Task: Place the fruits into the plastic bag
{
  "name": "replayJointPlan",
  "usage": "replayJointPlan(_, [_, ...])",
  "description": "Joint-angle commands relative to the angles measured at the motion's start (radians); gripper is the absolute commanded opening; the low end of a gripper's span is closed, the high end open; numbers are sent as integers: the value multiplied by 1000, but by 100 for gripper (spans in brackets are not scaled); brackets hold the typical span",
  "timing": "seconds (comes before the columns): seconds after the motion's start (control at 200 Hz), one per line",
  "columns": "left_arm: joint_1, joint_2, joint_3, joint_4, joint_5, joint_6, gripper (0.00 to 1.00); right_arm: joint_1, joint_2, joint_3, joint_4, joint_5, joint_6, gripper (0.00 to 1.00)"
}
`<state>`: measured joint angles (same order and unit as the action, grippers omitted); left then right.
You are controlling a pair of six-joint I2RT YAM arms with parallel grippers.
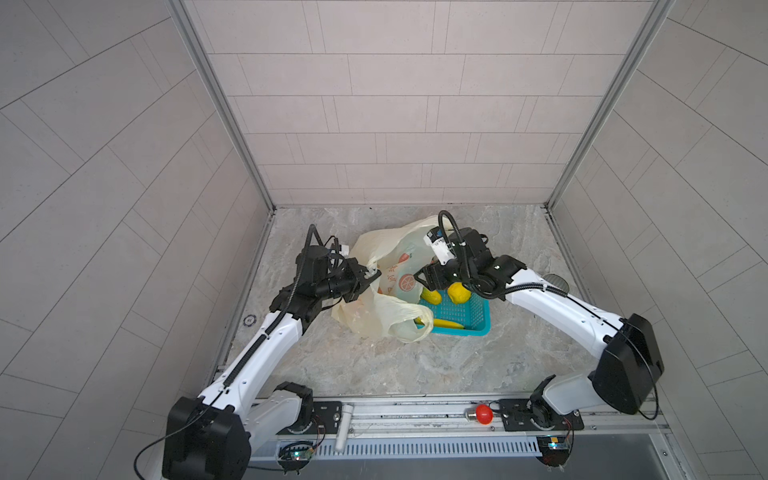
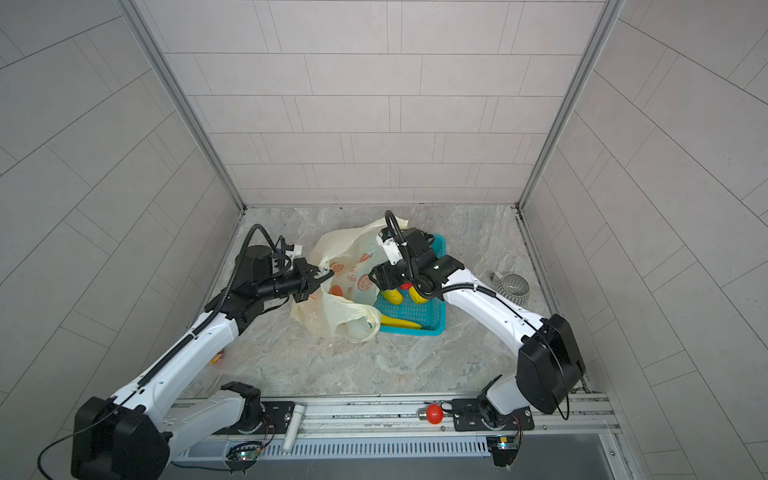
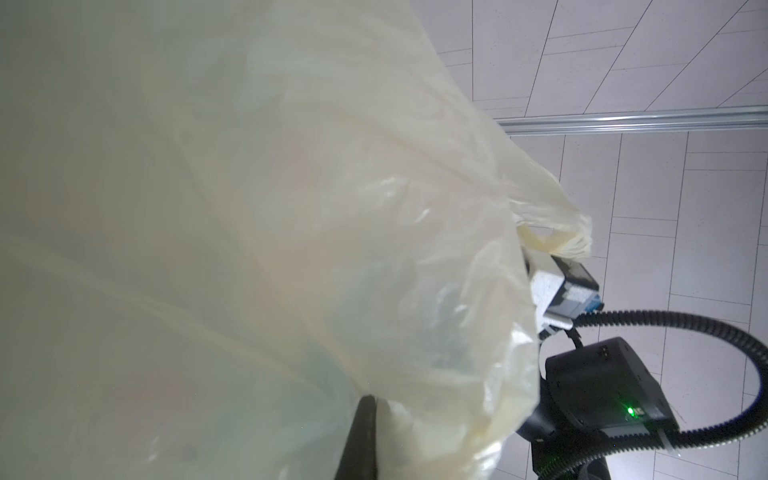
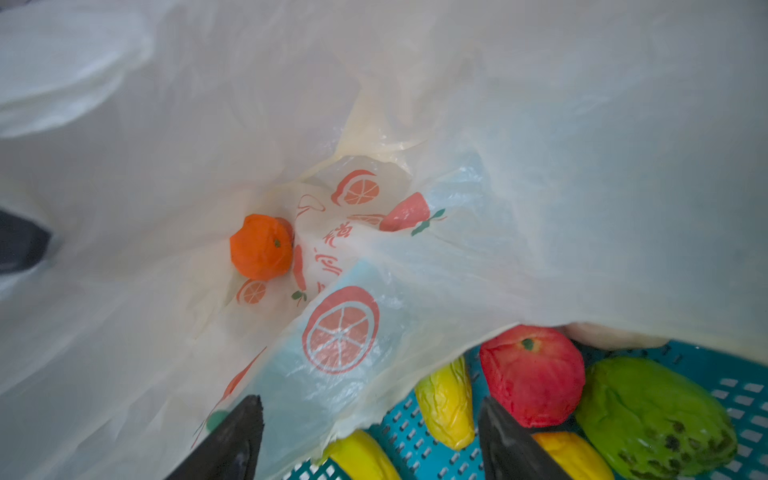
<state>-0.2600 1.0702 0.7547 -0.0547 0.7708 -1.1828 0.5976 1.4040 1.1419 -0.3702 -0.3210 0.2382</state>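
Nearest, in the right wrist view, the right gripper [image 4: 370,401] hangs empty, jaws apart, over a teal perforated plastic basket [image 4: 399,432] at lower right holding a red round toy fruit [image 4: 532,374], a green toy fruit [image 4: 652,415] and a yellow toy fruit [image 4: 446,399]. Beyond, mid-frame, an orange round toy fruit [image 4: 262,247] lies inside the translucent cream-yellow crinkly plastic bag [image 4: 415,257]. In a top view, the left gripper [image 1: 372,274] is clamped on the bag's rim at centre.

We had a three-sided booth: back wall [image 1: 395,104], left wall [image 1: 104,187] and right wall [image 1: 685,208], all clad in pale grey-beige rectangular tiles with thin dark joints, joined at two aluminium corner posts [image 1: 220,104]. Floor [image 1: 374,365] was a matte marble-pattern slab, grey with beige veining, with a slotted grey strip [image 1: 436,448] along the near edge. Light was soft and even, and we got only faint shadows on the slab.
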Motion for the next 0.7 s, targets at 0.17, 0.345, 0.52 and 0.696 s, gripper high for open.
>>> replayJointPlan(0.17, [7,0,-27,70,-44,-25,0,29,-194,-185,45,-159,38,73])
replayJointPlan(0.345, [6,0,-20,62,-74,-17,0,65,-166,-236,73,-121,49,61])
replayJointPlan(0.52, [6,3,-3,45,-78,-3,0,108,-81,-259,137,-45,62,51])
replayJointPlan(0.696, [5,5,18,4,-80,27,0,148,10,-216,128,-7,57,48])
